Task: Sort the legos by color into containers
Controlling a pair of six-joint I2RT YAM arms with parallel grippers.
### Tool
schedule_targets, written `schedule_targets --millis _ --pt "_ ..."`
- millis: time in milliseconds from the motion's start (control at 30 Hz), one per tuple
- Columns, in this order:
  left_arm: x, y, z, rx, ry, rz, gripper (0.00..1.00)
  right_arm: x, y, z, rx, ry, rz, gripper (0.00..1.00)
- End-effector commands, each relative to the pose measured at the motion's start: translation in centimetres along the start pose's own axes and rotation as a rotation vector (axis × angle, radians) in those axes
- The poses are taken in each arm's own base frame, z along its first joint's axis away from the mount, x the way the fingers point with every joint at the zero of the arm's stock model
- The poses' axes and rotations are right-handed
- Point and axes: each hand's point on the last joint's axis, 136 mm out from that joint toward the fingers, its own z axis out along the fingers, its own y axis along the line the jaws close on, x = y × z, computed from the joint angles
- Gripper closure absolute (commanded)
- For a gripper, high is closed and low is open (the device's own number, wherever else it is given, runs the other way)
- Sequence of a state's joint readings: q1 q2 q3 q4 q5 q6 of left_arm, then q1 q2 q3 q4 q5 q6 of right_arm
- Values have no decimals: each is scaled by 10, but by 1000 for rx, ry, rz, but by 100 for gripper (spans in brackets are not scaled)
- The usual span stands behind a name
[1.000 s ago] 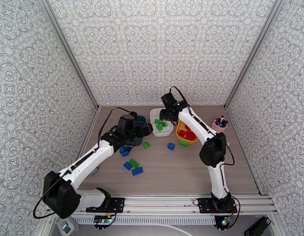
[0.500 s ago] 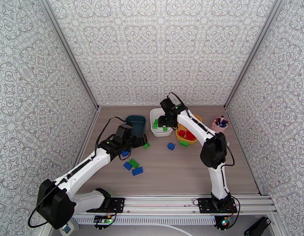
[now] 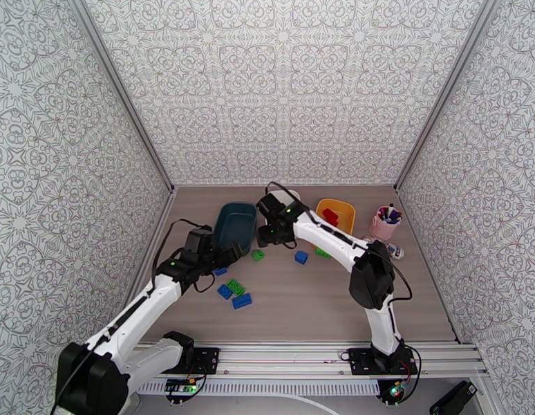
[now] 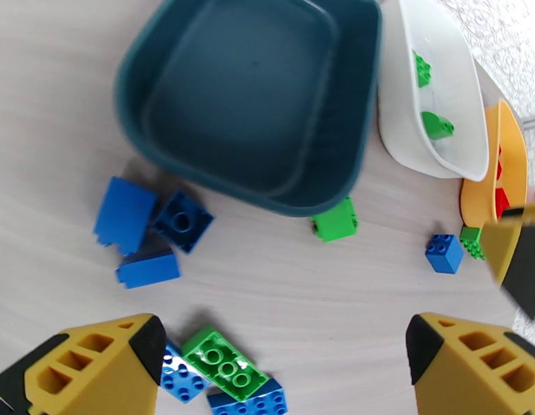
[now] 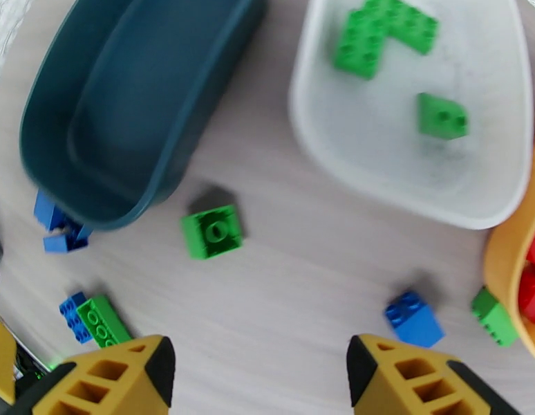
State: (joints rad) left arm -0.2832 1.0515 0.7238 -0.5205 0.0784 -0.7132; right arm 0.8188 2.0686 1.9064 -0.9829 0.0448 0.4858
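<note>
At the back of the table [image 3: 316,306], three tubs in a row: a dark blue tub [image 3: 236,223] on the left, a white tub [image 5: 406,167] in the middle, a yellow tub [image 3: 336,209] on the right. All just beside one another. To the right of the yellow tub, a pink cup of pens [image 3: 387,223].

Inside the white tub, three green bricks [image 5: 354,46], two of them touching in a corner shape, one alone. Inside the yellow tub, red bricks [image 3: 330,216].

Out on the wood, more bricks. A small green brick [image 5: 212,232] right by the front rim of the dark blue tub. A small blue brick [image 5: 414,318] farther right, on its own. A second green brick [image 5: 495,315] tucked just beside the yellow tub's wall. Three blue bricks [image 4: 182,220] bunched together near the dark blue tub's left front corner. Closer to the arms, a long green brick [image 4: 224,362] touching two more blue bricks [image 4: 181,375].

Left pincer [image 4: 285,337]: spread wide open, yellow fingers [image 4: 95,368] far apart, low over the table, with the long green brick just beside one finger.

Right pincer [image 5: 260,361]: spread wide open too, hanging above the wood in front of the white tub, with the small green brick and the small blue brick ahead of its tips, apart from both.
</note>
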Motion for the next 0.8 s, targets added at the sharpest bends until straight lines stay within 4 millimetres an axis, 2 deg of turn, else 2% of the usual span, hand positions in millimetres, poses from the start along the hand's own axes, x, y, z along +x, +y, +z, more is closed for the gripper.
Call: schedule_targets --millis 0,167,333,533,767 --pt "8 7 -2 32 26 -54 2 12 19 23 -20 20 -14 30" --pt "12 15 -6 34 24 -78 2 23 29 52 -11 42 -68 26" --pt "16 21 -9 33 22 -93 2 28 24 76 20 62 -108 22" --pt "18 22 -8 39 28 -101 2 27 25 94 24 57 -165 19" --pt "17 20 -8 43 28 -103 2 22 21 109 55 66 -193 20"
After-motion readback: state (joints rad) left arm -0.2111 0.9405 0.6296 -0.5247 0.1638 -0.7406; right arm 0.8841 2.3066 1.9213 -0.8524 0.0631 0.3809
